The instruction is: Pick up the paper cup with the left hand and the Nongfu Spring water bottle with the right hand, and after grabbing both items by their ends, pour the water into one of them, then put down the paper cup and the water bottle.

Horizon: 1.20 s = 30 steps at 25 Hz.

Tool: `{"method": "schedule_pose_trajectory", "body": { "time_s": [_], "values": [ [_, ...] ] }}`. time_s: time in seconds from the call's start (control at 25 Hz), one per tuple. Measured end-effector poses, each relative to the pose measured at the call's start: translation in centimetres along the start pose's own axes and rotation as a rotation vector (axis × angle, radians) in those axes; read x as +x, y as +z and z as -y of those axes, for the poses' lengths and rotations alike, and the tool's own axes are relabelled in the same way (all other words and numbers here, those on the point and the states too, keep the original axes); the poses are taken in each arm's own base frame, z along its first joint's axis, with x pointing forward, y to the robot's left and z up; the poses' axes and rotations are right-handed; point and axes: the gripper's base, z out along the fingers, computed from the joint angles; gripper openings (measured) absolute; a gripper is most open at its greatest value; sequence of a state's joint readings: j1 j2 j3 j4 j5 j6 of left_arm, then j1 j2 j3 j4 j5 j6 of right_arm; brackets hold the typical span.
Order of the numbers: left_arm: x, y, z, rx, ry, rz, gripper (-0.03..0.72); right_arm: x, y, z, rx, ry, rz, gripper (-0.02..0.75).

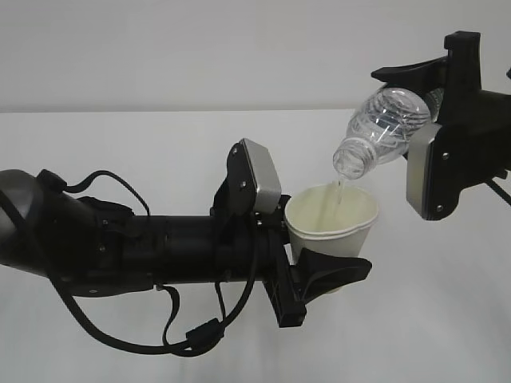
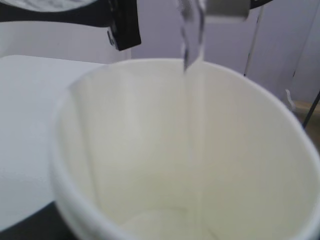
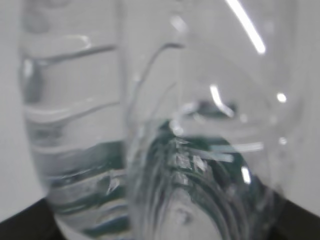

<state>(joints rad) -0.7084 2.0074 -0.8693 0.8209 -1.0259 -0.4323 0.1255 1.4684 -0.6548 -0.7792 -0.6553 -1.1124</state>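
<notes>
My left gripper (image 1: 334, 262) is shut on the lower part of the cream paper cup (image 1: 331, 222), holding it upright above the table. Above and to the right, my right gripper (image 1: 425, 102) is shut on the base end of the clear Nongfu Spring water bottle (image 1: 382, 128). The bottle is tilted with its open mouth down and to the left, over the cup's rim. A thin stream of water (image 1: 339, 188) falls from the mouth into the cup. The left wrist view looks into the cup (image 2: 125, 165), with the stream of water (image 2: 192, 40) entering it. The ribbed bottle (image 3: 150, 115) fills the right wrist view.
A white table (image 1: 120, 159) lies under both arms, with a plain pale wall behind it. The left arm's black cables (image 1: 160, 339) loop below it near the front.
</notes>
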Motion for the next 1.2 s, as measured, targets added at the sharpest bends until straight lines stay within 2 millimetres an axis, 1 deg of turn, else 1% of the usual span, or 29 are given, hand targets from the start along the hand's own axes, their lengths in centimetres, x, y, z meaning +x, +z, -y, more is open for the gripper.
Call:
{"method": "schedule_pose_trajectory", "body": {
  "time_s": [0.4,0.6,1.2],
  "values": [
    [0.01,0.00,0.01,0.002,0.001,-0.001,0.432,0.00,0.00,0.00,0.000,0.000,0.000,0.494],
    [0.07,0.00,0.14,0.015,0.010,-0.007,0.431,0.11,0.11,0.41,0.015,-0.005,0.000,0.494],
    [0.16,0.00,0.13,0.014,0.012,-0.017,0.430,0.12,0.11,0.41,0.015,-0.005,0.000,0.494]
  ]
}}
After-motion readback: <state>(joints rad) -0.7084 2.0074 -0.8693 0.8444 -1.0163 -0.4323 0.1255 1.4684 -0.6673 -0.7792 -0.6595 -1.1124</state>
